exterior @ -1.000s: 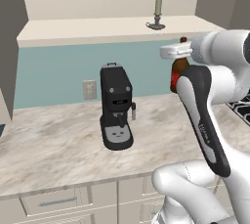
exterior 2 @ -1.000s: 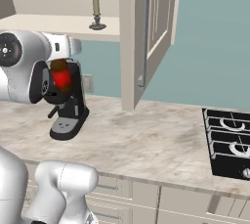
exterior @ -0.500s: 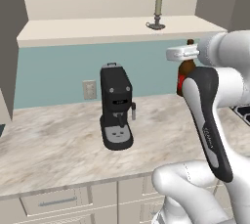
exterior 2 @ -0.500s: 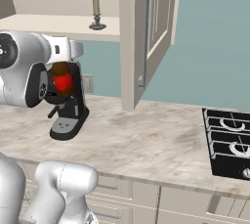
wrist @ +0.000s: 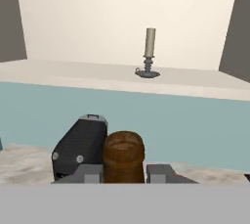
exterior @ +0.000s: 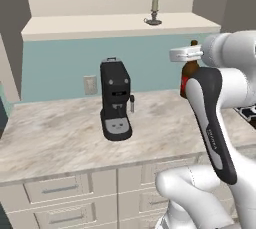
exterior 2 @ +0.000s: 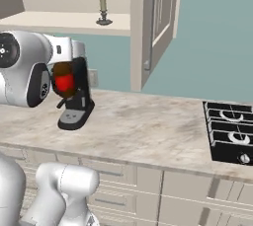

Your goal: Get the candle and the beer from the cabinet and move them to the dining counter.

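**Beer clamped in the fingers, candle on the shelf beyond**

Fingers [wrist: 87, 173] sit closed on the beer [wrist: 124, 156], one on each side of the brown glass; you see the bottle from its end in the hand view, seated squarely between the two tips. From the left base view the gripper [exterior: 189, 57] holds the bottle high beside the arm's wrist, its red label just peeking past the white link, and from the right base view the beer's red label [exterior 2: 64, 81] shows tucked against the arm.

Below the fingers lies a marbled worktop [exterior: 60, 138] over pale drawers [exterior: 55, 188]. A black coffee machine [exterior: 116, 104] stands on it, below and beside the bottle, clear of it in the left base view. A hob [exterior 2: 232, 131] sits at the far end of the same worktop, well apart from the grip.

Past the fingers and higher up, the cabinet [exterior: 120, 25] stands open with its light shelf bare except for the candle [wrist: 149, 56], upright in its dark holder near the shelf's middle, well beyond the bottle. One open door [exterior 2: 155, 22] hangs out over the worktop, off to the side of the gripper; watch that edge. Between the bottle and the shelf's front lip you have open air against a teal wall [exterior: 60, 70].
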